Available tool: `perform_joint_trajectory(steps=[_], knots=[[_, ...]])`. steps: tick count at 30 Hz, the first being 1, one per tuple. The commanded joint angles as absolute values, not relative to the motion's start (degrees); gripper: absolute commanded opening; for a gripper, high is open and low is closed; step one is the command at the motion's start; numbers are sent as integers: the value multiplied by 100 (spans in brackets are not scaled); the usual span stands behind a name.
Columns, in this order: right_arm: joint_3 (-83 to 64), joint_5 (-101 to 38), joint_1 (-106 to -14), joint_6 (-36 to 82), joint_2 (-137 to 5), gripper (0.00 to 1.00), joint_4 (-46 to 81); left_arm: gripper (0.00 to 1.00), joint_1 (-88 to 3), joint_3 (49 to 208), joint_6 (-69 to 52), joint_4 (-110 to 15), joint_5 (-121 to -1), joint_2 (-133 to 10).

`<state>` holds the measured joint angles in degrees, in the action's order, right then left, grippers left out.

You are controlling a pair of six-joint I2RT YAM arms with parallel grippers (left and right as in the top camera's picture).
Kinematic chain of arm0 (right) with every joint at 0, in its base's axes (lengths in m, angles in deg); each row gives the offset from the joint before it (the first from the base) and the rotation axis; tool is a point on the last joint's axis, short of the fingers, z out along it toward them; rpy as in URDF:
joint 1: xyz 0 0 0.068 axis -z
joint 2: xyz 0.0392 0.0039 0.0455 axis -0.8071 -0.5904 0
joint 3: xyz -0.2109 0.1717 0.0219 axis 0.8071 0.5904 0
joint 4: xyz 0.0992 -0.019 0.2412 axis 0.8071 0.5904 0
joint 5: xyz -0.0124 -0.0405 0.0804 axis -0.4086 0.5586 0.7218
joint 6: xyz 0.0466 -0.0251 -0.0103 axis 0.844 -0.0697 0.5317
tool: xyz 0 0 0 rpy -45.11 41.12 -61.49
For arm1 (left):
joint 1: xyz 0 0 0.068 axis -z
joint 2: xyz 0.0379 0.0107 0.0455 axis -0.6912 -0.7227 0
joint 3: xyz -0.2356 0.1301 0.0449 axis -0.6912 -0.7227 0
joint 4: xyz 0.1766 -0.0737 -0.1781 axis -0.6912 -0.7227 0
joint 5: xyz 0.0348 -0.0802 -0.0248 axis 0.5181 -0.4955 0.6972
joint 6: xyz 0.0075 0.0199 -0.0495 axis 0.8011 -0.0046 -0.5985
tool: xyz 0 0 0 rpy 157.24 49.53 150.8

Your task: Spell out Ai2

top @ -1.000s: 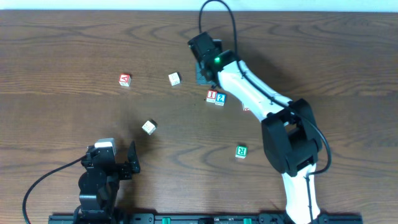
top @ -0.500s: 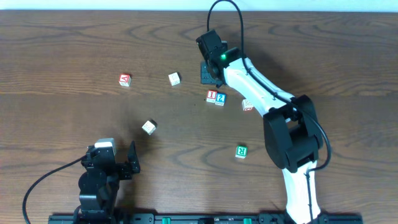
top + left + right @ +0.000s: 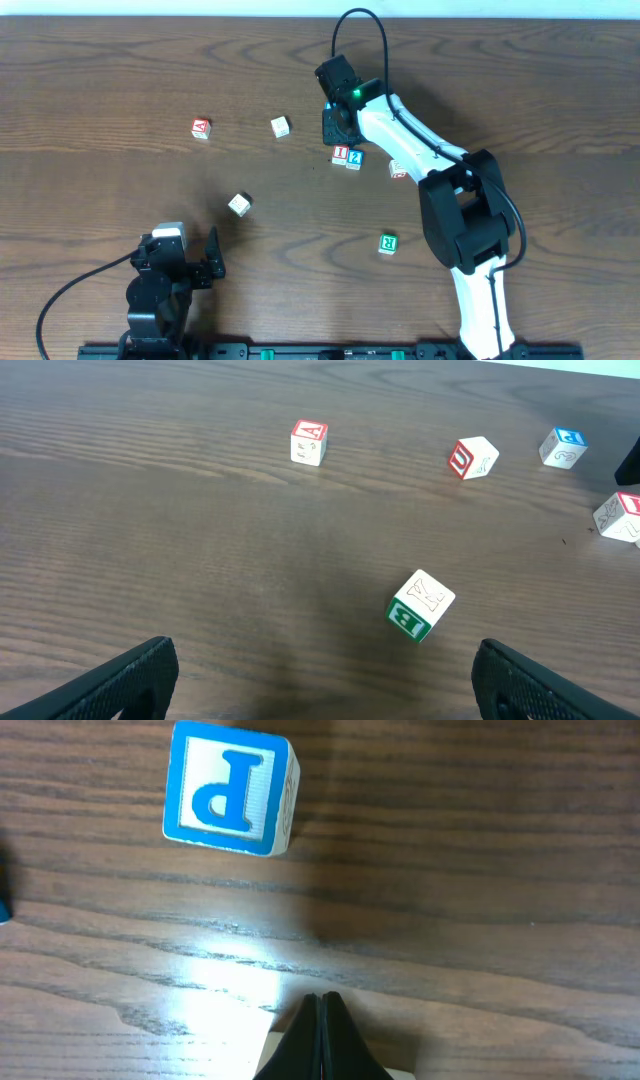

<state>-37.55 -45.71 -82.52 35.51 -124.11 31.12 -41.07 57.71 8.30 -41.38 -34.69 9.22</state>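
The red-lettered "I" wooden cube (image 3: 340, 154) and the blue-lettered "2" wooden cube (image 3: 354, 158) sit touching, side by side, on the dark wood tabletop (image 3: 120, 80). The red-lettered "A" wooden cube (image 3: 201, 128) lies well apart at their 9 o'clock, so by my judgement only the A is left to place. The right gripper (image 3: 337, 130), fingers pressed together and empty, hovers at the pair's 12 o'clock. The left gripper (image 3: 325, 678) rests with its fingers spread at the tabletop's 7 o'clock.

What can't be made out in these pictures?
Overhead: the letter on the white block is too small to read.
Overhead: the right arm partly covers a red-and-white block.
Left wrist: the right edge cuts off a red-lettered block.
Right wrist: the bottom edge cuts off a pale shape behind the shut right gripper.
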Motion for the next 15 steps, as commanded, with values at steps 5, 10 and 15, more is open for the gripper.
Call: perform_joint_trajectory(steps=[5, 10, 15], knots=[[-3711, -4381, -8278, 3678, -12490, 1, 3241, 95, -4135, 5681, 852, -4140, -3487, 957], [-3711, -4383, -8300, 3687, -12490, 2, 3365, 95, -4135, 5681, 850, -4138, -3487, 957], [-3711, -4383, -8315, 3687, -12490, 2, 3429, 95, -4135, 5681, 850, -4140, -3487, 957]])
